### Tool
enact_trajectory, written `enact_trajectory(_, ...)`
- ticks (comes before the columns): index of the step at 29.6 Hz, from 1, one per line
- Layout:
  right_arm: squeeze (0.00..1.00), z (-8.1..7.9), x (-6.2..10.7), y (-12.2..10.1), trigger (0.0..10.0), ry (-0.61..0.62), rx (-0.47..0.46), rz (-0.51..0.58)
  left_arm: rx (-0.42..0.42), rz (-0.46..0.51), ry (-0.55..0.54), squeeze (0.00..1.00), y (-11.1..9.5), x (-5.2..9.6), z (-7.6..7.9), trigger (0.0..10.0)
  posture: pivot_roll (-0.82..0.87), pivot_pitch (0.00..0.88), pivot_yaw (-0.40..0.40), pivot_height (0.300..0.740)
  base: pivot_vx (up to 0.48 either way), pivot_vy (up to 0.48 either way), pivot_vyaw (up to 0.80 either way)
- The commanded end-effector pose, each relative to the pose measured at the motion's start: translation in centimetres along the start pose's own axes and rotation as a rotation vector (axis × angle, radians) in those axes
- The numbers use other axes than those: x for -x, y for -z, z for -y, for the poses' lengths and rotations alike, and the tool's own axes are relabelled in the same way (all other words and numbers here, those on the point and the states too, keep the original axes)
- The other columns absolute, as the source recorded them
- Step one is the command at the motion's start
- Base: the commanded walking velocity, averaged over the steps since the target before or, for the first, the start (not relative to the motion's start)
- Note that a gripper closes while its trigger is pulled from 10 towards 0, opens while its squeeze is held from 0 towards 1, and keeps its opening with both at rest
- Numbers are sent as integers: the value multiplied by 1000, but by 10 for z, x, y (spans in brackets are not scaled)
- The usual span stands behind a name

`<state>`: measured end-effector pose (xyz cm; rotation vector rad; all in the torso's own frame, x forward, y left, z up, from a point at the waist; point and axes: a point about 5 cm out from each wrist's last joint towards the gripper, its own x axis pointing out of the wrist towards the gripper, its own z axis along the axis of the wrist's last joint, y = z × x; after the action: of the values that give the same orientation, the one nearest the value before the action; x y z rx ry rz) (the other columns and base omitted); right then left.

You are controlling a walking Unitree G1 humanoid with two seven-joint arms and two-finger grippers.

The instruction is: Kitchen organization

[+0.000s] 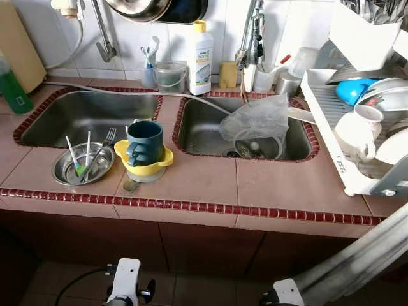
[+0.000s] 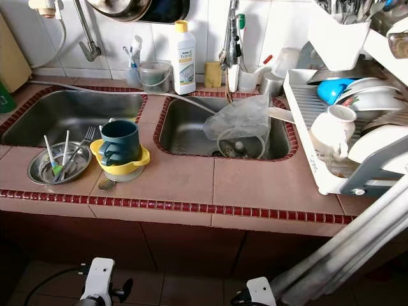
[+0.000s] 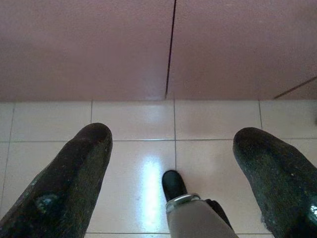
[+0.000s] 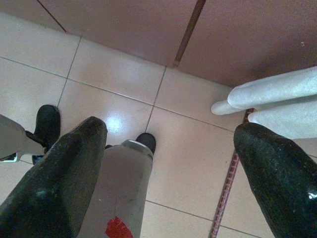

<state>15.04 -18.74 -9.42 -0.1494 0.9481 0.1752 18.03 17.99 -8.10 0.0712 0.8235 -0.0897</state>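
Note:
A teal mug [image 1: 145, 143] stands in a yellow bowl [image 1: 145, 164] on the tiled counter [image 1: 268, 185], between the two steel sinks. Left of it a small steel plate [image 1: 65, 172] holds a fork [image 1: 102, 150] and thin utensils. A spoon [image 1: 131, 185] lies by the bowl. A clear plastic bag [image 1: 255, 116] droops into the right sink [image 1: 201, 137]. My left gripper [image 3: 171, 178] hangs open above the floor tiles in front of the cabinet. My right gripper [image 4: 168, 178] hangs open likewise, nothing between its fingers.
A white dish rack [image 1: 325, 137] at the right holds a white cup [image 1: 354, 137], plates and a blue bowl [image 1: 349, 91]. A detergent bottle [image 1: 201, 58], sponge [image 1: 228, 74] and clear tub [image 1: 170, 78] line the back wall. A pale cloth-covered shape [image 1: 363, 258] slants across the lower right.

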Motion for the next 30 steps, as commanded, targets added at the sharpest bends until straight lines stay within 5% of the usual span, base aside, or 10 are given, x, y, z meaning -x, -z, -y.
enact_trajectory(1, 1000, 0, 0, -3, 10000, 0, -6, 18, -28, 13, -5, 149, -1, 0, -1, 10000, -84, 1, 17, 740, 0, 0, 0)
enact_trajectory(2, 1000, 0, 0, -3, 10000, -2, -6, 21, -39, 14, -8, 149, -1, 0, -1, 10000, -83, 2, 17, 740, 0, 0, 0)
enact_trajectory(3, 0, 0, 0, -3, 10000, -4, -3, 21, -45, 16, -8, 0, -1, 0, -1, 10000, -84, 3, 16, 740, 0, 0, 0)
enact_trajectory(14, 0, -4, -3, -34, 10000, -81, 45, 191, -150, 210, 77, 0, -25, 1, 7, 10000, -103, 23, 12, 740, 0, 0, 0)
enact_trajectory(23, 0, -25, 1, -57, 10000, -351, 271, 338, -416, 373, 354, 0, -32, 14, 28, 10000, -88, 56, -8, 740, 0, 0, 0)
enact_trajectory(30, 0, -37, 9, -74, 10000, -532, 372, 448, -518, 446, 466, 0, -32, 23, 32, 10000, -78, 95, -17, 740, 0, 0, 0)
